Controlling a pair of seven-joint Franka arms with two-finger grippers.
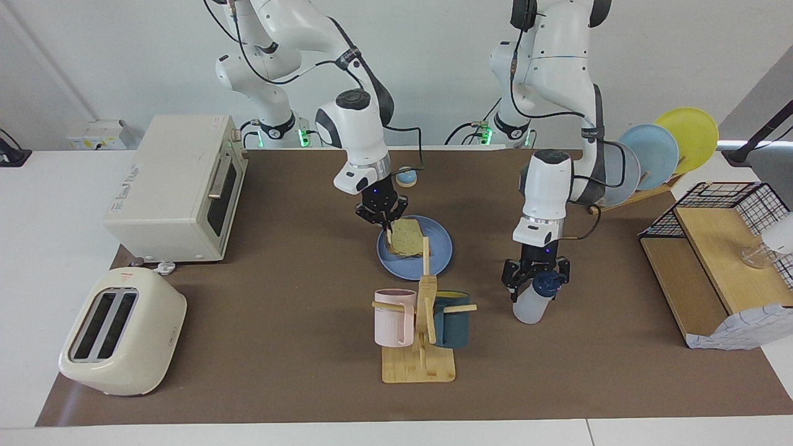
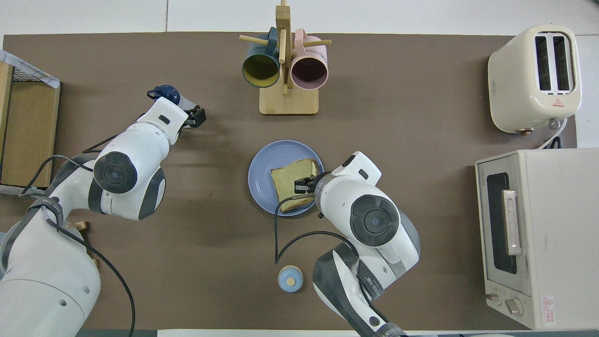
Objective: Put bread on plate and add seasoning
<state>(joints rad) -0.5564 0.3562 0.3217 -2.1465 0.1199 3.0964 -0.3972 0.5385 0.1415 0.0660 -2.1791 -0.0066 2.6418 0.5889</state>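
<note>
A: Colour check, go! Under the right claw (image 1: 389,230), the bread (image 1: 407,239) is tan with a darker brown crust, lying on a medium-blue plate (image 1: 433,263).

B: And at the left claw (image 1: 536,280), the seasoning (image 1: 530,305): translucent white body, dark navy cap.

A: Both claws black, arms white with grey bands. The counter (image 1: 279,310) wears a plain brown mat.

B: Near the plate, a pink mug (image 1: 393,317) and a teal mug (image 1: 452,319) hang on a pale wooden stand (image 1: 421,362).

A: Cream toaster (image 1: 121,331), off-white oven (image 1: 173,186)!
</note>
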